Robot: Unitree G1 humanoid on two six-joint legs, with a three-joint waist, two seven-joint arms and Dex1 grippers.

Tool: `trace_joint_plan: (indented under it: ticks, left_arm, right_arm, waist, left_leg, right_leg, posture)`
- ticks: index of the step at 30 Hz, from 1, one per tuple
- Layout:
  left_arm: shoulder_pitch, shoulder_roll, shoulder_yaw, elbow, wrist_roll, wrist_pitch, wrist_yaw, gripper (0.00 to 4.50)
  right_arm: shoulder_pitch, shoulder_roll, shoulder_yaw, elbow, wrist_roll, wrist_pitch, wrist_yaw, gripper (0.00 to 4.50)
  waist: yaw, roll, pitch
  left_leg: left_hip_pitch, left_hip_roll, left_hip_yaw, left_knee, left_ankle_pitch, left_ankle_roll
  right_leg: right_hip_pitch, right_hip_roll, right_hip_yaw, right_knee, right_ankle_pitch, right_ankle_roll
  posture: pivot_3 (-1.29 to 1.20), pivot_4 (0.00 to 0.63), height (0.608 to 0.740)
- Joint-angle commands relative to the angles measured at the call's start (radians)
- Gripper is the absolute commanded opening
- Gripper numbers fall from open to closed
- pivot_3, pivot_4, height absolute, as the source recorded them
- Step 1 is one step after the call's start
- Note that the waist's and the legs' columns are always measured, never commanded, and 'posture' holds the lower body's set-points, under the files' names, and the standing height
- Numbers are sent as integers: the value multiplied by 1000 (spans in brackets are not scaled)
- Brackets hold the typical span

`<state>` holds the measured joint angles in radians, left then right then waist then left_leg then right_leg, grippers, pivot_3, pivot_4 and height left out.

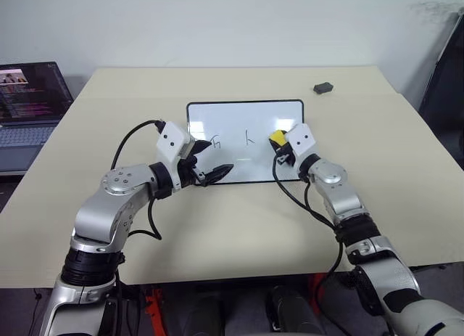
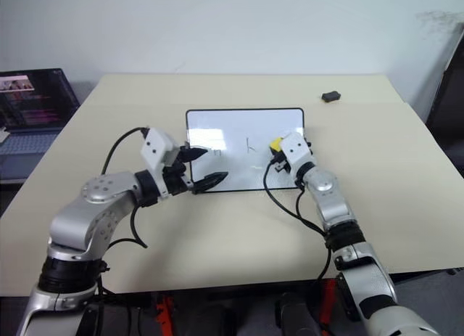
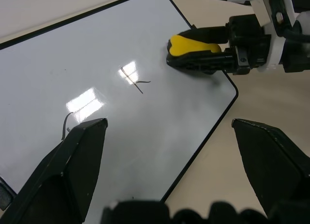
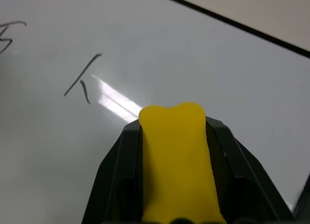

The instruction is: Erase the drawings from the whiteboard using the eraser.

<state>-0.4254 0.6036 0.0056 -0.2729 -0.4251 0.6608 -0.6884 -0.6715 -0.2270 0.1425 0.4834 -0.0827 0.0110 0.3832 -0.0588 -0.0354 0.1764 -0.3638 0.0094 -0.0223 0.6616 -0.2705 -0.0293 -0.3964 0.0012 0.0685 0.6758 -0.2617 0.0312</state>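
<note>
the right gripper (image 1: 278,143) is pinching the eraser (image 1: 277,138) over the whiteboard (image 1: 239,118), the nearest drawing (image 4: 82,81) lying just beyond its fingers toward the left gripper (image 1: 205,165) (fingers spread, idling empty).

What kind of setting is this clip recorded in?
Probably an office or lab workspace: a plain beige table against a bare wall, an open laptop at its left side, and a small whiteboard lying flat on it.

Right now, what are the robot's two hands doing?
Left gripper: open, holding nothing.
Right gripper: shut on the yellow eraser.
</note>
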Motion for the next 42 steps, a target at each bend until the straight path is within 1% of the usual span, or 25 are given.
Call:
trace_joint_plan:
  ticks: [1, 5, 7, 10, 12, 14, 15, 18, 20, 21, 22, 25, 28, 31, 33, 36, 42]
  left_arm:
    - [-10, 4, 17, -40, -8, -4, 0, 4500]
    - [-10, 6, 22, -40, -8, -2, 0, 4500]
    - [-8, 6, 23, -38, -7, -4, 1, 4500]
    - [1, 6, 25, -50, -10, 0, 3, 4500]
    - [5, 5, 27, -53, -11, 2, 5, 4500]
    - [8, 5, 28, -55, -11, 3, 6, 4500]
    - [10, 5, 28, -58, -12, 4, 8, 4500]
    - [18, 4, 30, -68, -15, 9, 13, 4500]
    - [23, 4, 32, -74, -17, 11, 17, 4500]
    - [24, 4, 32, -76, -18, 12, 19, 4500]
    - [28, 6, 38, -80, -19, 15, 22, 4500]
    - [36, 9, 49, -87, -23, 22, 31, 4500]
    - [51, 7, 63, -93, -24, 30, 44, 4500]
    - [68, -13, 83, -94, -25, 40, 83, 4500]
    - [84, -34, 101, -97, -24, 43, 121, 4500]
    - [110, -55, 110, -106, -15, 43, 159, 4500]
    - [187, -66, 149, -156, -24, 56, 217, 4500]
  right_arm:
    - [58, -31, 38, -3, -43, 118, 35, 1306]
    - [70, -37, 56, -78, -41, 136, 60, 1306]
    - [55, -20, 37, -112, -11, 116, 57, 1306]
    - [-4, 31, -23, -157, 62, 84, 35, 1305]
    - [-50, 66, -63, -160, 105, 64, 19, 1305]
    - [-94, 80, -80, -125, 106, 57, -6, 1305]
    - [-113, 83, -83, -94, 97, 42, -20, 1305]
    - [-146, 87, -73, -3, 71, 14, -46, 1304]
    - [-147, 85, -59, 31, 58, 15, -42, 1304]
    - [-144, 84, -54, 39, 54, 14, -37, 1304]
    - [-121, 74, -42, 34, 45, 28, -23, 1304]
    - [-66, 50, -25, 5, 35, 56, -2, 1303]
    - [-8, 29, -12, -54, 29, 77, 21, 1303]
    - [9, 23, -29, -95, 38, 55, 5, 1302]
    - [12, 27, -57, -139, 63, 26, -9, 1302]
    - [42, 27, -87, -242, 117, 36, 13, 1302]
    - [211, -16, -124, -489, 227, 88, 97, 1302]
  waist:
    - [0, 0, 0]
    - [-1, 0, 0]
    - [-4, 0, 0]
    - [-8, 0, 0]
    - [-11, 1, 2]
    - [-11, 1, 2]
    - [-9, 1, 2]
    - [-1, 1, 2]
    - [2, 1, 2]
    - [2, 1, 2]
    - [3, 1, 2]
    - [2, 0, 1]
    - [2, 0, 1]
    - [2, 0, 1]
    - [2, 0, 1]
    - [2, 1, 2]
    - [6, 1, 2]
  left_leg:
    - [3, 0, 0, 0, 0, 0]
    - [6, 1, 0, 0, 0, 0]
    - [6, 1, 0, 0, 0, 0]
    - [4, 2, 0, -1, 0, 0]
    - [-2, 2, 0, -1, 0, 0]
    - [-10, 1, 0, -1, 0, 0]
    - [-14, 1, -1, -1, 0, 0]
    - [-20, 1, -2, -2, 0, -1]
    - [-23, 2, -1, -2, -1, -1]
    - [-27, 2, -1, -2, -1, -2]
    - [-30, 1, -2, -1, -1, -2]
    - [-30, 0, -1, 0, -1, -2]
    - [-26, 0, -2, 0, -1, -1]
    - [-21, 0, -1, 0, -1, -1]
    - [-17, 0, -1, 0, -1, -1]
    - [-17, 0, -1, 0, -1, -1]
    - [-21, 1, -3, -2, -2, -3]
  right_leg:
    - [3, 0, 0, -1, 0, 0]
    - [7, 1, 0, -2, 0, 0]
    - [7, 1, 0, -3, 0, 0]
    - [5, 1, 0, -3, 0, 0]
    - [-1, 2, 1, -2, 0, 0]
    - [-11, 1, 1, 1, 1, -2]
    - [-14, 1, 0, 1, 3, -5]
    - [-20, 0, -2, 0, 3, -5]
    - [-22, 0, -2, -2, 3, -5]
    - [-25, -1, -2, -2, 3, -5]
    - [-27, -1, -2, -2, 3, -6]
    - [-27, -3, -2, -2, 3, -5]
    - [-24, -3, -3, -1, 3, -5]
    - [-21, -2, -2, 1, 3, -5]
    - [-17, -1, -2, 1, 3, -5]
    - [-17, -1, -2, 0, 3, -5]
    - [-19, -1, -3, -3, 2, -4]
  posture:
    - [0, 150, 740]
    - [0, 150, 740]
    - [0, 150, 740]
    - [0, 150, 740]
    - [0, 150, 740]
    - [0, 150, 740]
    - [0, 150, 740]
    - [0, 150, 740]
    - [0, 150, 740]
    - [0, 150, 740]
    - [0, 150, 740]
    - [0, 150, 740]
    - [0, 150, 740]
    - [0, 150, 740]
    - [0, 150, 740]
    - [0, 150, 740]
    - [0, 150, 740]
